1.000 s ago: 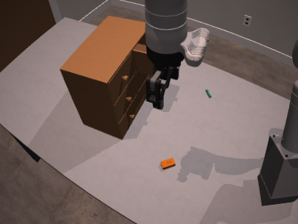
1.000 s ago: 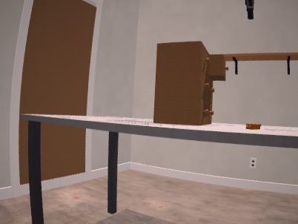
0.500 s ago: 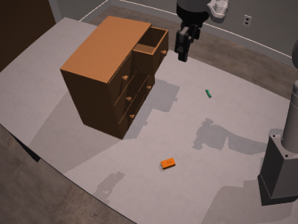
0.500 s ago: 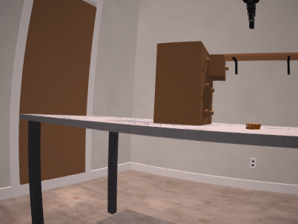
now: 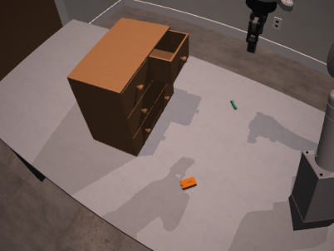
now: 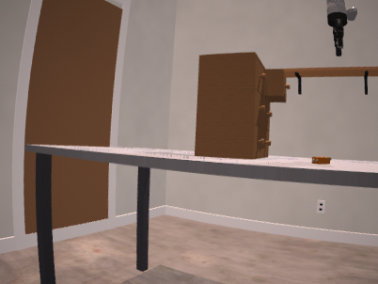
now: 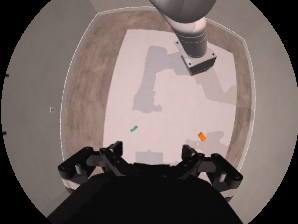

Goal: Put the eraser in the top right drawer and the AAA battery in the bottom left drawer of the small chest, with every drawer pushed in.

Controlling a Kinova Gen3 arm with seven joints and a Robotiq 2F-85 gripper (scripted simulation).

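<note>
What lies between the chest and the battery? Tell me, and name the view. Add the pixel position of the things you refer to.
In the top view, a shadow (image 5: 187, 104) (image 7: 149, 156) on the table (image 5: 216, 166) (image 6: 165, 157) (image 7: 172, 120) lies between chest (image 5: 112, 54) (image 6: 226, 103) and battery (image 5: 233, 105) (image 7: 134, 128); no object shows there.

A plain room (bare grey walls (image 5: 166, 5) (image 6: 226, 28), skirting (image 5: 199, 18) (image 6: 136, 213), door (image 5: 29, 33) (image 6: 70, 118)).

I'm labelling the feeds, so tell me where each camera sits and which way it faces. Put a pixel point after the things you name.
Top: above the table (image 5: 266, 174) (image 6: 141, 156) (image 7: 170, 120), slanting down at the chest (image 5: 100, 54) (image 6: 226, 103); shows the base (image 5: 307, 195) (image 7: 202, 67) and pincer (image 5: 251, 49) (image 6: 338, 53) (image 7: 152, 150).
Exterior: beside the table, near tabletop height, facing the chest's side; shows the pincer, upper right.
Wrist: behind the open pincer, looking past it at the table; shows pincer and base.
Shared: top and wrist both show battery (image 5: 233, 105) (image 7: 134, 129) and base; all show the eraser (image 5: 189, 183) (image 6: 322, 160) (image 7: 202, 136).
</note>
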